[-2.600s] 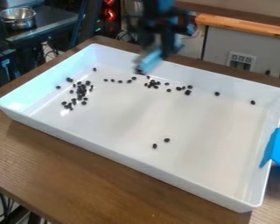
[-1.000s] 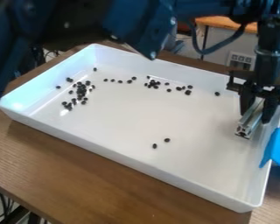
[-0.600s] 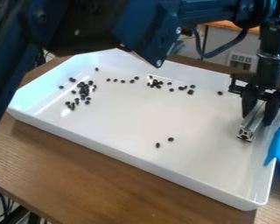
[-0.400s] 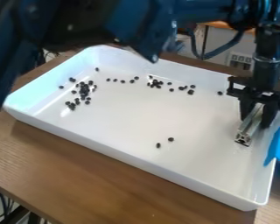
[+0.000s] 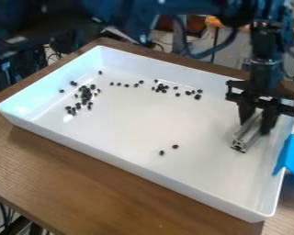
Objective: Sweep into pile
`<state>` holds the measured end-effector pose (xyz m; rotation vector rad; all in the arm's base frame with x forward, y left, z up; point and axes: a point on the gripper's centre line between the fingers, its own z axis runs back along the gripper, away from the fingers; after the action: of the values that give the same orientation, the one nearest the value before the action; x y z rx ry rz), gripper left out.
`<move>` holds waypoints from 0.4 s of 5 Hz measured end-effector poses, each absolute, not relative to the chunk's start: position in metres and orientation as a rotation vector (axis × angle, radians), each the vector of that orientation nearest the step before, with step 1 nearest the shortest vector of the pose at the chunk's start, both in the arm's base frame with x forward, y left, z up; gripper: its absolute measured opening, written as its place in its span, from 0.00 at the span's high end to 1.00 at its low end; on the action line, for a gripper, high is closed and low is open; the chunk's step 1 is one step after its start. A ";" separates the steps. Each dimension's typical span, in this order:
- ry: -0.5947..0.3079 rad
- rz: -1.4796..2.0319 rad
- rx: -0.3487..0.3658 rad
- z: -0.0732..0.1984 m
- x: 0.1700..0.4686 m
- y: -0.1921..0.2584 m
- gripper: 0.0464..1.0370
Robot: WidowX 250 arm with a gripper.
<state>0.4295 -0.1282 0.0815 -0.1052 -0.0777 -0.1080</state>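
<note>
So the claw (image 5: 254, 126) is gripping a metal bar (image 5: 245, 136), and the dark beans (image 5: 86, 96) are mostly clumping over on the left, others are straggling by the far wall and two strays (image 5: 175, 147) are sitting nearer the front, all inside a white tray (image 5: 131, 121) on a wood table (image 5: 82, 170). Guessing it's lining up a sweep, so keeping the bar low, broadside and slow should stop them scattering.

Gripper (image 5: 256, 123) grips metal bar (image 5: 247, 135) | white tray (image 5: 137, 170) beneath it | dark beans (image 5: 86, 95) well apart | blue piece (image 5: 291, 157) near it
</note>
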 end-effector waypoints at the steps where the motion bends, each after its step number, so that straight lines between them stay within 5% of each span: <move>1: -0.083 -0.092 -0.113 0.082 0.431 -0.116 0.66; 2: -0.091 -0.060 -0.116 0.082 0.433 -0.096 0.66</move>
<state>0.4330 -0.0962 0.0816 -0.1160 -0.0906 -0.0602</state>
